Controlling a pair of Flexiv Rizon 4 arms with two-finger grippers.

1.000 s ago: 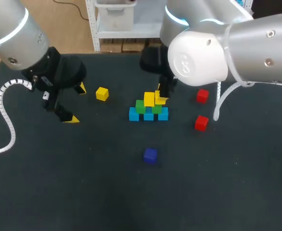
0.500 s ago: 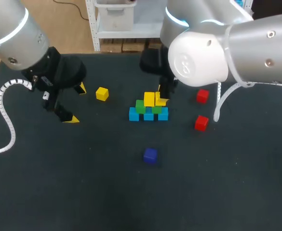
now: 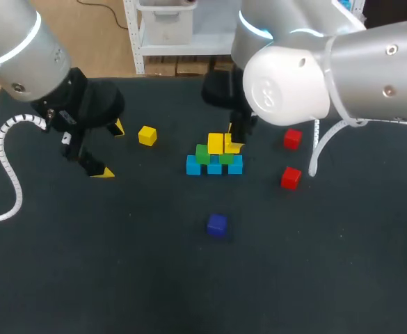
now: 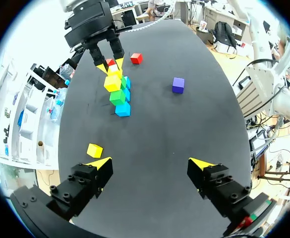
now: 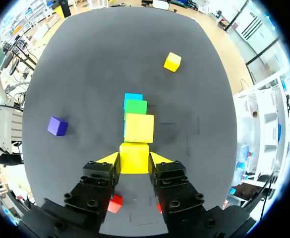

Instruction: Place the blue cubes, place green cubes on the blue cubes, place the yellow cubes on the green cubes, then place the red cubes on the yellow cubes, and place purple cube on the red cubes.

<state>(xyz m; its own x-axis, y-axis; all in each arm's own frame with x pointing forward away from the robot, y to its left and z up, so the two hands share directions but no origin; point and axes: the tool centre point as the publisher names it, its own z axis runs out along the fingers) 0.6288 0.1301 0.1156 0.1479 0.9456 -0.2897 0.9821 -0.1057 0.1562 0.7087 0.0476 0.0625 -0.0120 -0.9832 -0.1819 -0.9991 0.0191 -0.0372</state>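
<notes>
The yellow cube hangs in our right jaws over the stack's green cubes, toward the table's far edge, apparently to complete that layer; the left wrist view shows our left jaws wide apart and empty; the right wrist view shows the right jaws clamped on the cube's two sides.

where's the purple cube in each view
Head view: purple cube lies alone, on the near side of the cube stack.
Left wrist view: purple cube beside the cube stack, apart from it.
Right wrist view: purple cube off to one side of the cube stack.
Shared landmark: the blue, green and yellow cube stack.
</notes>
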